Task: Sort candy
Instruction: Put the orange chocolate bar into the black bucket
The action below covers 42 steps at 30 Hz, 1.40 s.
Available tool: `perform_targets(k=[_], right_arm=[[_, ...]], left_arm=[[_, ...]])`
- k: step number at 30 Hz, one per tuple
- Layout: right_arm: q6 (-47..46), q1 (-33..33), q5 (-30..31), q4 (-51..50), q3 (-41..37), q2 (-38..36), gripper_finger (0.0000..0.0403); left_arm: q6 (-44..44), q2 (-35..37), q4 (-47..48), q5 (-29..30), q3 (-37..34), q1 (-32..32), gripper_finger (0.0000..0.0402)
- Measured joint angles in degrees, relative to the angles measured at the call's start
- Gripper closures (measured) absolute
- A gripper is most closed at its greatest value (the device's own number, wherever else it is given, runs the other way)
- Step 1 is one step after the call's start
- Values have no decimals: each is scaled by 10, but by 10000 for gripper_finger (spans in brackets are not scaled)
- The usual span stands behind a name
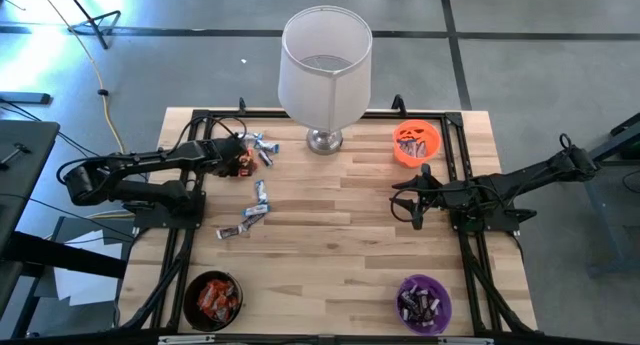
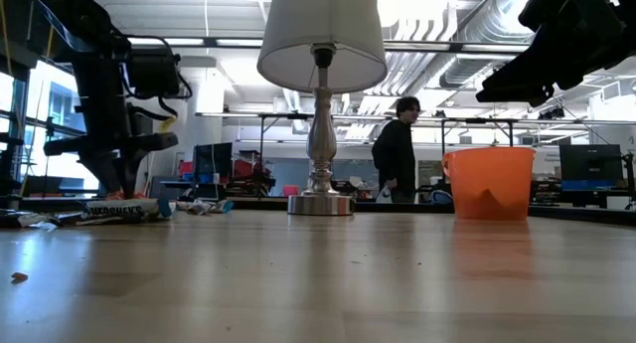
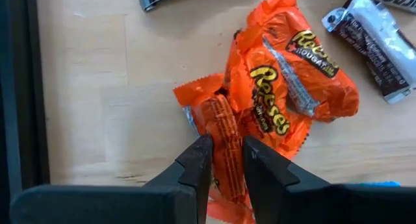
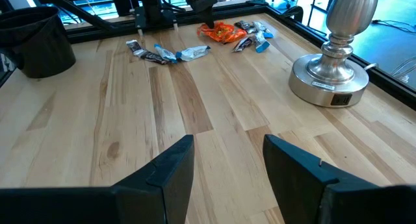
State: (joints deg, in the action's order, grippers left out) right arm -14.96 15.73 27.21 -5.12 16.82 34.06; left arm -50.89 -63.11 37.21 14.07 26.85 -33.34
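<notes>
The left gripper [image 3: 226,160] is pinching a small orange crinkly-wrapped candy bar [image 3: 224,136] at the table's far left, beside the scattered pile. It is looking light, soft and slippery, so taking it across the middle should suit better than the flimsy wrapper ends. The wrappers are shining orange with yellow lettering. The right gripper [image 4: 224,169] is waiting, fingers spread, over bare wood.

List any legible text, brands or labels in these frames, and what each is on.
"Reese's": orange candy wrapper at the left gripper, left wrist view.
"Nougat": second orange wrapper on top of it; the brand word above it is partly cut off.
"Hershey's": silvery bar on the table, low view.
Print on the dark bar and the lamp base label: too small to read.
</notes>
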Motion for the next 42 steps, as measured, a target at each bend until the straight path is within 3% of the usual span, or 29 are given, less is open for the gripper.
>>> perform_targets(k=[13,22,29,37,42], right_arm=[[0,0,0,0,0,0,222],[0,0,0,0,0,0,222],[0,0,0,0,0,0,222],[0,0,0,0,0,0,222],[0,0,0,0,0,0,222]], left_arm=[[-23,3,-40,2,-70,0,331],[9,1,-39,7,-60,0,378],[23,-1,-31,-32,-35,9,378],[40,6,62,-48,49,91,376],[-24,20,179,-39,109,193,375]])
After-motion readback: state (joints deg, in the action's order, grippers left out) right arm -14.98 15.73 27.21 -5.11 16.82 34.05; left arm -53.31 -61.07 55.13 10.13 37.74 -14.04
